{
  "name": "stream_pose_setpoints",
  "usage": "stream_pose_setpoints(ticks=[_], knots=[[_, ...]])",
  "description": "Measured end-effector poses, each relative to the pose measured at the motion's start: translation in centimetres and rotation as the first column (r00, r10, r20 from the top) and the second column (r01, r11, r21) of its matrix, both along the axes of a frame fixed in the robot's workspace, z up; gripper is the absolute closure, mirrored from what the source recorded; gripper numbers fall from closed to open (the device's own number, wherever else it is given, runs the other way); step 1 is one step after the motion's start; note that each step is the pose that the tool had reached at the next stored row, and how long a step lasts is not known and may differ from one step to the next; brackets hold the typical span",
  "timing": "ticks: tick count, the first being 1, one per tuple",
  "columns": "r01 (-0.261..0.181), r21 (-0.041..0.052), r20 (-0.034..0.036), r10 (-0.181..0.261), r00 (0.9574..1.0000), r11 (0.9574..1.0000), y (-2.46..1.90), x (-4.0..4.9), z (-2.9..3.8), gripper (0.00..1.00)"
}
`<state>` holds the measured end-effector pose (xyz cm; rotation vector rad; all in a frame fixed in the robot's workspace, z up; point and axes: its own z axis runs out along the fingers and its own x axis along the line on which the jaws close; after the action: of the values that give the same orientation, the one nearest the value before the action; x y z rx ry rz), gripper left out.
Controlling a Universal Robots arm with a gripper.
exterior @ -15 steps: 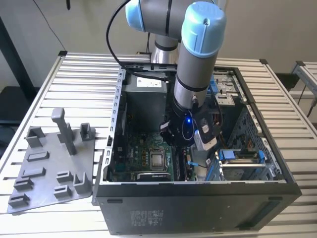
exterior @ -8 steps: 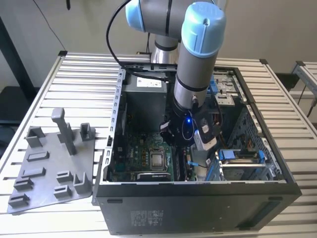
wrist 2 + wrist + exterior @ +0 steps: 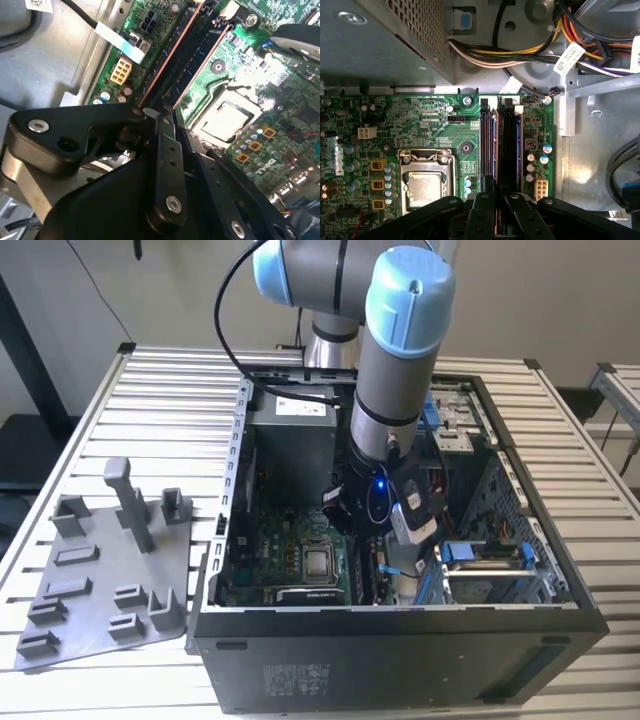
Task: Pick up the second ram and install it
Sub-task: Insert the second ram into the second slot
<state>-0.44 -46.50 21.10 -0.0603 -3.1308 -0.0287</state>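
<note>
My gripper (image 3: 395,550) reaches down into the open computer case (image 3: 400,640), over the memory slots of the green motherboard (image 3: 420,120). Two long thin sticks with coppery edges stand side by side in the slots. The second ram (image 3: 495,150) is the one nearer the processor socket, and in the second wrist view it runs away from the gripper as the second ram (image 3: 175,55). In both wrist views my gripper (image 3: 500,197) (image 3: 157,112) is shut on this stick at about mid-length. The part of the stick under the black linkage is hidden.
The processor socket (image 3: 425,185) lies beside the slots. A power supply box (image 3: 380,40) and a cable bundle (image 3: 520,50) crowd one end of the slots. Blue drive-bay clips (image 3: 480,552) sit at the exterior view's right. A grey moulded tray (image 3: 100,570) lies outside the case.
</note>
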Motion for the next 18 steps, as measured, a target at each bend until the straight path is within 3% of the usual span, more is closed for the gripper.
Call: stream_pose_setpoints(ticks=[4, 5, 15, 18], knots=[[0.000, 0.0012, 0.0004, 0.000, 1.0000, 1.0000, 0.02, 0.00, -0.07, 0.84], [0.000, -0.0002, -0.0002, 0.000, 1.0000, 1.0000, 0.00, 0.00, 0.07, 0.78], [0.001, -0.0001, -0.0004, -0.001, 1.0000, 1.0000, 0.00, 0.01, 4.56, 0.78], [0.001, 0.0003, -0.0002, -0.001, 1.0000, 1.0000, 0.00, 0.01, 4.89, 0.78]])
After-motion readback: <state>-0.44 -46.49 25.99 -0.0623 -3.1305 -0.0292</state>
